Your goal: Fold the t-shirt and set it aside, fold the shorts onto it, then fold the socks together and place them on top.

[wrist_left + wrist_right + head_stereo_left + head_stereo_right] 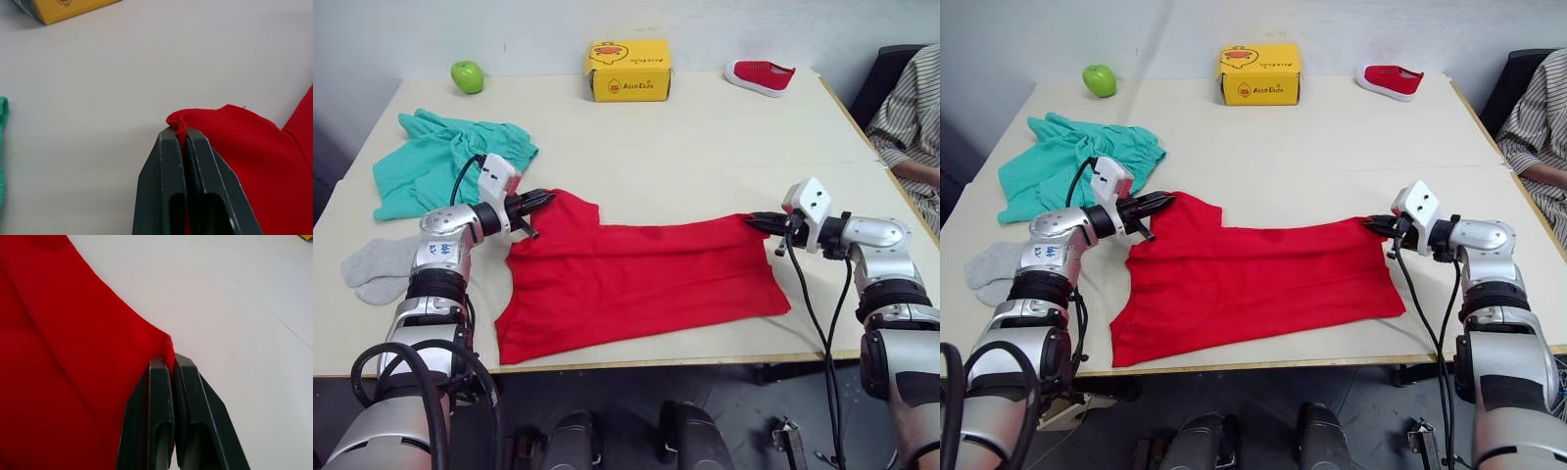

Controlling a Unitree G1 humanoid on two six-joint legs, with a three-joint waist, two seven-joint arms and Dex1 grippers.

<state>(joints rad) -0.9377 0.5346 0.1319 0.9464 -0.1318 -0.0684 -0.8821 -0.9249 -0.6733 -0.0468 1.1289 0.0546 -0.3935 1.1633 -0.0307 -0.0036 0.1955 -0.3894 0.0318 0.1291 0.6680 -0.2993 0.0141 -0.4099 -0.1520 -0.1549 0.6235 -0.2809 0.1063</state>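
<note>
Yellow "Asse Duck" box (627,70)

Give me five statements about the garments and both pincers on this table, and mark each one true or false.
1. The left pincer is shut on a far corner of the t-shirt. True.
2. The right pincer hangs open above the table, holding nothing. False: it is shut on the t-shirt's opposite far corner.
3. The shorts are folded on top of the t-shirt. False: they lie bunched on the table, on the robot's left and apart from the t-shirt.
4. The socks lie near the table's left edge, nearer the robot than the shorts. True.
5. The yellow box stands on the t-shirt. False: it stands at the far side, between the green apple and the red shoe.
</note>
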